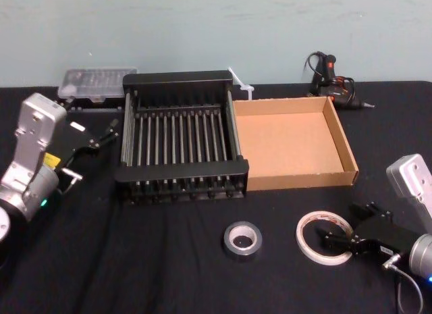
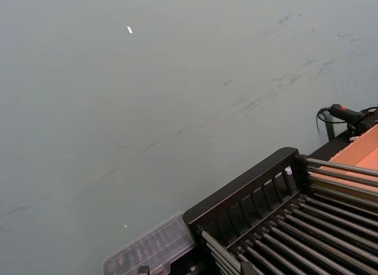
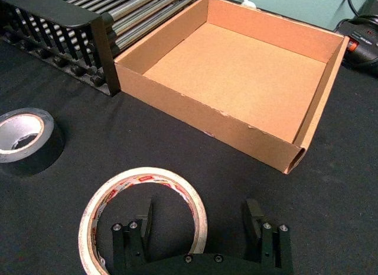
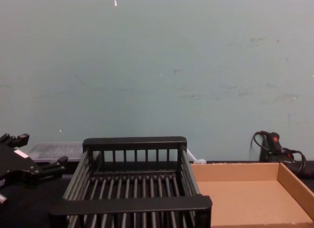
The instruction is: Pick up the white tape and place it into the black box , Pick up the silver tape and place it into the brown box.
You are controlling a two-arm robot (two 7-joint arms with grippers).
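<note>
Backdrop: pale green wall, black cloth over the desk [image 1: 169, 287].
White tape [image 3: 143, 219]: lying flat, hole up, front right of the desk. It's in front of the brown box [image 1: 297, 177] and clear of its near wall.
Right hand [image 3: 199, 213]: spread wide and low, right at the white tape. One finger is inside the ring and the other outside, so the band's right side runs between them. Doesn't look pinched yet.
What the move turns on: the ring lies flat, so there's no long axis to line up. It's just that strip of band between the fingers. The right arm is far nearer than the left.
Black box [image 1: 182, 171]: back and to the left of the white tape, snug against the brown box.
Silver tape [image 1: 242, 239]: flat, near the ring's left, nothing touching it.
Left hand [image 1: 94, 150]: fingers apart, holding nothing, parked beside the black box's left side.
Views: the head view gives the whole layout. The right wrist view gives the finger-in-ring detail plus the red print inside the core.
Guess: squeeze, lift, carry left and away.
</note>
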